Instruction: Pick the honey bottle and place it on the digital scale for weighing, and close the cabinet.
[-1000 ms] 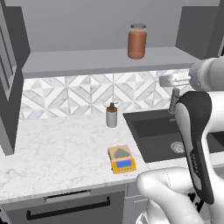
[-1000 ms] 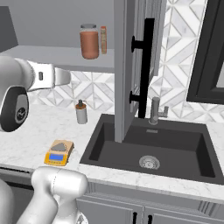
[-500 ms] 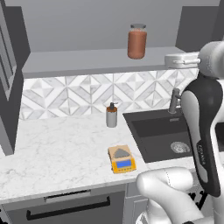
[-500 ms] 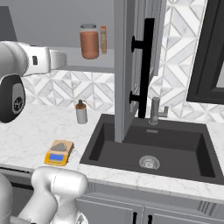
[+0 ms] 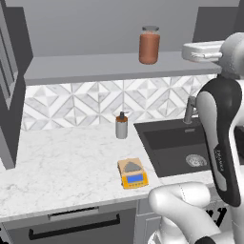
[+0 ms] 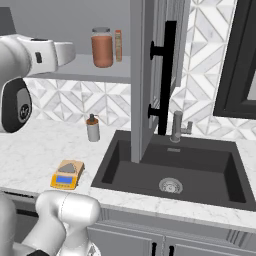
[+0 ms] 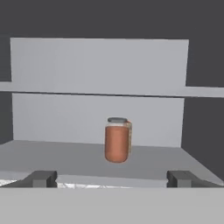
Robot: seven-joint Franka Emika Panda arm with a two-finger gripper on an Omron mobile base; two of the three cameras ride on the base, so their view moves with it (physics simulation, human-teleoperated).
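Observation:
The honey bottle (image 5: pixel 149 45) (image 6: pixel 102 47) (image 7: pixel 116 139), a reddish-brown jar with a grey lid, stands upright on the lower shelf of the open cabinet (image 5: pixel 100 66). My gripper (image 7: pixel 111 179) is open and empty. It is level with the shelf, faces the jar and is still well short of it. The two fingertips (image 7: pixel 42 178) stand far apart, with the jar centred between them in the hand view. The digital scale (image 5: pixel 133 173) (image 6: pixel 66 174) lies bare near the counter's front edge. One cabinet door (image 6: pixel 150 75) with a black bar handle hangs open over the sink.
A small pump dispenser (image 5: pixel 121 126) (image 6: pixel 93 128) stands on the counter at the backsplash. A small orange box (image 6: pixel 118 45) stands just behind the jar. The dark sink (image 6: pixel 170 170) and its faucet (image 6: pixel 176 127) are to the right. The other open door (image 5: pixel 8 81) is at the far left.
The arm has lifted the hand from below shelf height up to the shelf's level and drawn it back a little from the jar. The jaws stayed open.

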